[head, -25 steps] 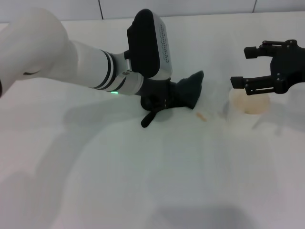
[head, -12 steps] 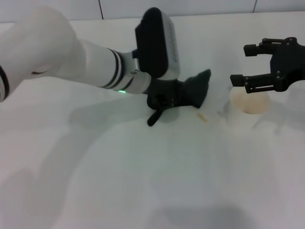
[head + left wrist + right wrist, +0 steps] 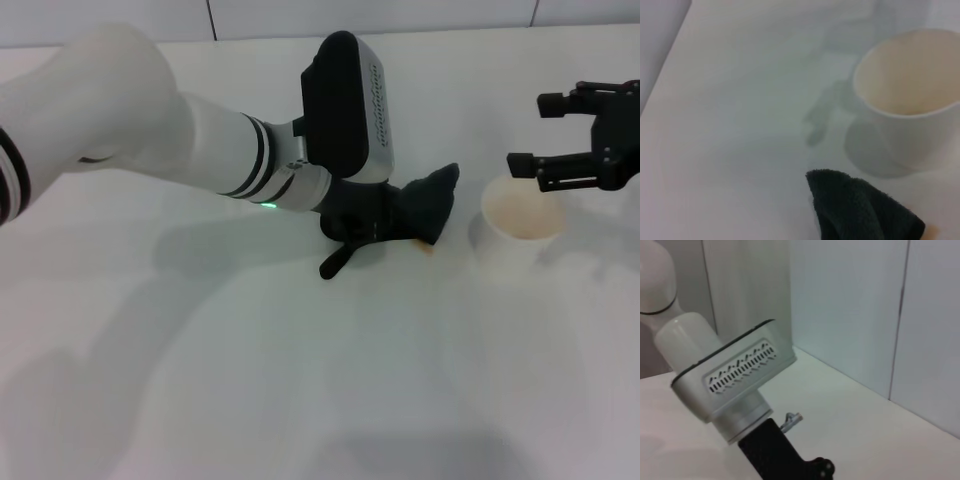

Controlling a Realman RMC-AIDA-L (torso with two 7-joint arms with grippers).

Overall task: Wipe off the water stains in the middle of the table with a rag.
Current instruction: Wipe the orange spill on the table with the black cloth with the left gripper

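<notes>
Wiping under way, not finished. Left gripper clenched on the rag, pressing it flat to the table just beside the cup, on the cup's left in the head view. Rag covering most of the water stains, with only a thin amber sliver peeking out at the cloth's near edge, on the side toward the cup; same orange trace visible at the rag's corner in the left wrist view. No streaks to be seen elsewhere on the table. Left to do, judging from this: one more pass over that remaining sliver, then lifting away. Right gripper hanging open above the cup, holding nothing, apparently idle.
</notes>
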